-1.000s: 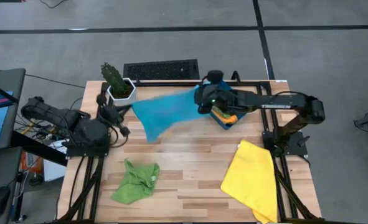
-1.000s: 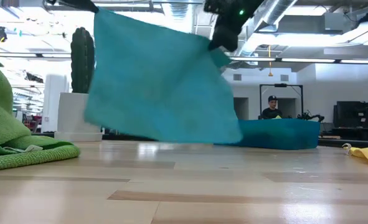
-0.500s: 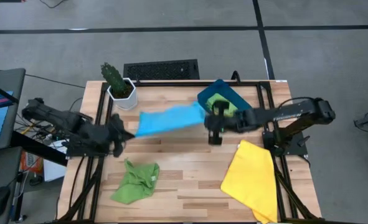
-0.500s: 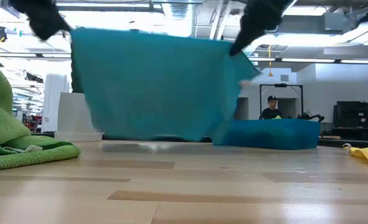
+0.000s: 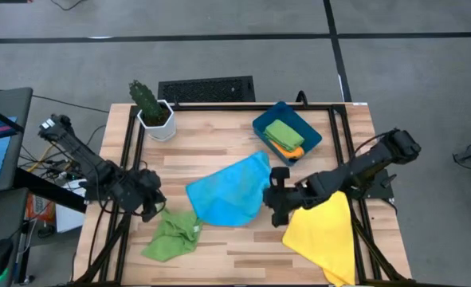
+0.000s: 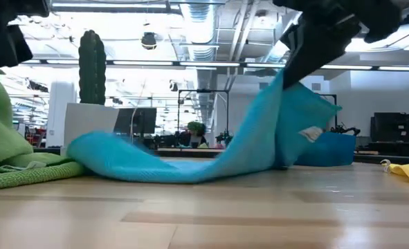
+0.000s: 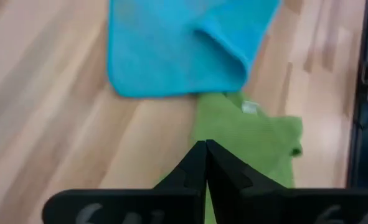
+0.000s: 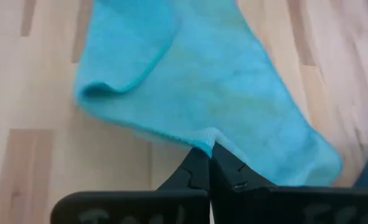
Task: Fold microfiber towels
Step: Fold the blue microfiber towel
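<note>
The light blue towel [image 5: 223, 195] lies mid-table with one part folded over. Its right side rises off the wood [image 6: 259, 138] to my right gripper [image 5: 273, 197], which is shut on it. My left gripper [image 5: 151, 206] is shut on nothing and hangs left of the blue towel, above a crumpled green towel [image 7: 252, 149] that lies near the front left. The blue towel's nearest edge [image 7: 171, 93] is apart from its fingertips. A yellow towel [image 5: 323, 235] lies at the front right. A green towel [image 5: 283, 131] and an orange towel [image 5: 292, 150] lie in the bin. My right gripper pinches the light blue towel's edge [image 8: 203, 138] between its two fingers, where the cloth is drawn into a small peak. The fingers slant downward from the table's right side. That side is lifted [image 6: 280, 97]; the rest lies slack on the table.
A dark teal bin [image 5: 308, 127] stands at the back right. A potted cactus [image 5: 147, 104] stands at the back left, with a dark keyboard-like bar [image 5: 206, 89] behind the table's far edge. Bare wood shows between the towels and the far edge.
Both grippers have come down and toward the table's near edge with the blue towel, which hung spread between them. Its left part now lies on the table, apart from my left gripper. Only its right side stays raised, in my right gripper.
</note>
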Available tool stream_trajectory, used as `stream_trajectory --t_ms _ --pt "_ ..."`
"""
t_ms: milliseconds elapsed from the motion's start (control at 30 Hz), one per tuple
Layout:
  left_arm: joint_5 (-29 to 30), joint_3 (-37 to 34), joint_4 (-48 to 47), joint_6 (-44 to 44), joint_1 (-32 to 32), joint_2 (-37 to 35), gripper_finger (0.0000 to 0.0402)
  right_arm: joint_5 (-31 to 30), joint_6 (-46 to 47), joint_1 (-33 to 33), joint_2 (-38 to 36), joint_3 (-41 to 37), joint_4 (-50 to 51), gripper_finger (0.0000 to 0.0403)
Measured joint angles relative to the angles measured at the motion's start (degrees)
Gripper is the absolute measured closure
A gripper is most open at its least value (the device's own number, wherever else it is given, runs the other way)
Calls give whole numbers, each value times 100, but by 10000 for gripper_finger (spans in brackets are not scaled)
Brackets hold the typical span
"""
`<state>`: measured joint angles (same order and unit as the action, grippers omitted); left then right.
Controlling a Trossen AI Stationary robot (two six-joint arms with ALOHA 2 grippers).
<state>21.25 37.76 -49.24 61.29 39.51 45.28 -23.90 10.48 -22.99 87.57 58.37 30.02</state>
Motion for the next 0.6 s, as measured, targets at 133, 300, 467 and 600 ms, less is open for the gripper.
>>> stream_trajectory --t_ms 133,300,467,600 --pt "638 0 34 50 26 10 401 12 -138 171 -18 0 -16 392" --pt "2102 -345 1405 -1103 -76 280 401 153 -244 296 -33 1 -52 391" --pt "1417 -742 3660 -2602 -784 1010 380 155 -347 371 -27 0 -159 390" --pt "158 -765 4623 -2913 -1404 1898 327 175 -408 401 -27 1 -186 392"
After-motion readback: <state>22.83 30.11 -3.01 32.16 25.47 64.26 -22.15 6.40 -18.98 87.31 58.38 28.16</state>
